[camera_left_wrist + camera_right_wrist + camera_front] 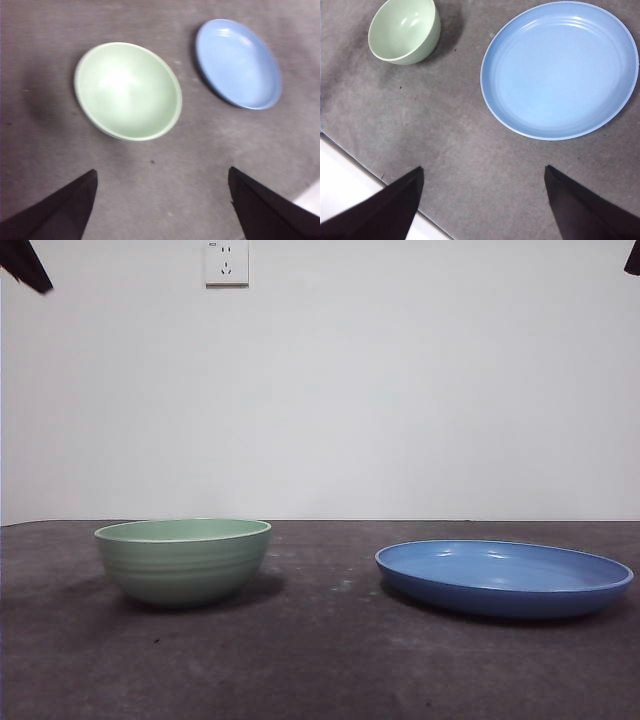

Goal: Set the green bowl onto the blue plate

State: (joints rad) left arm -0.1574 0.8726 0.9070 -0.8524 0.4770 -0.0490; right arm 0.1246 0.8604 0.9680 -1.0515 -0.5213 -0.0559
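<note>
green bowl [183, 560] upright on bench [320, 660], well apart from empty blue plate [504, 577] | left claw [162, 200] released above bowl, right claw [482, 197] released, waiting | advice: pinch bowl rim, lift level

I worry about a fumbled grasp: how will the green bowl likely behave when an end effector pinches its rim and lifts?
The green bowl looks stiff, so it probably won't flex. Its glossy surface, with highlights inside in the left wrist view, suggests jaws could slip. It stands upright on a base narrower than its rim, so a sideways push may rock it. It looks empty.
</note>
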